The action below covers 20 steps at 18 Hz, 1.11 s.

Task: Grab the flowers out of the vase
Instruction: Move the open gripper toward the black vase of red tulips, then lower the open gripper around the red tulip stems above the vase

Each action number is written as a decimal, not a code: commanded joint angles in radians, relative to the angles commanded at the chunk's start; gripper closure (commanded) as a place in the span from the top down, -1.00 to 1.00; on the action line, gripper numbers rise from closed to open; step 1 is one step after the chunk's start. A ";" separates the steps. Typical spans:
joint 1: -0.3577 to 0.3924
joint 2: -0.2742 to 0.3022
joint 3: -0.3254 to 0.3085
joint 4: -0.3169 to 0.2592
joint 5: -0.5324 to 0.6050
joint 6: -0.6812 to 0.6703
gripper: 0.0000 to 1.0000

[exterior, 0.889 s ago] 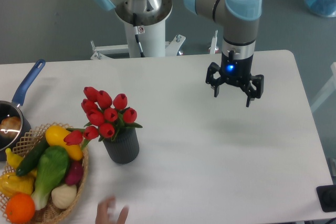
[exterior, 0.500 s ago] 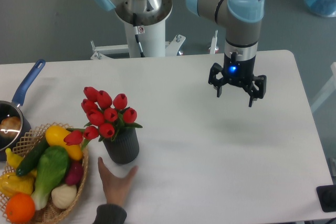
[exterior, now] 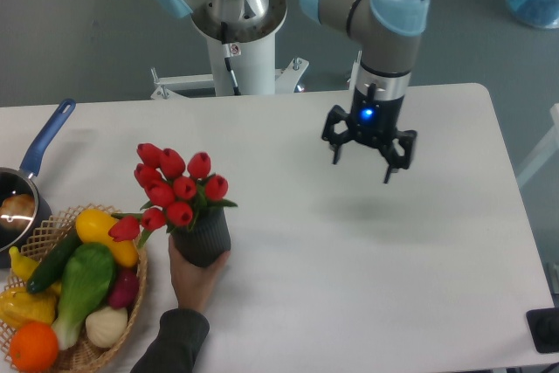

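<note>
Upper center-right, gripper (exterior: 361,158) held pointing down over the surface (exterior: 367,242), fingers spread open, shifted left since before; vase (exterior: 201,236) now grasped by a hand (exterior: 194,275).

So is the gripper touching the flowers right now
No, the gripper hangs open over bare table well right of the flowers, which sit in the vase.

Wicker basket (exterior: 131,299) of vegetables at front-left corner of white table (exterior: 349,268). Blue-handled pan (exterior: 22,189) at left edge, just behind basket.
</note>
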 joint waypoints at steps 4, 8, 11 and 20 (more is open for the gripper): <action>-0.006 0.011 0.002 0.000 -0.250 -0.070 1.00; -0.072 -0.014 0.005 0.002 -0.353 -0.116 1.00; -0.124 -0.087 0.066 0.008 -0.373 -0.152 1.00; -0.176 -0.247 0.202 0.011 -0.525 -0.178 1.00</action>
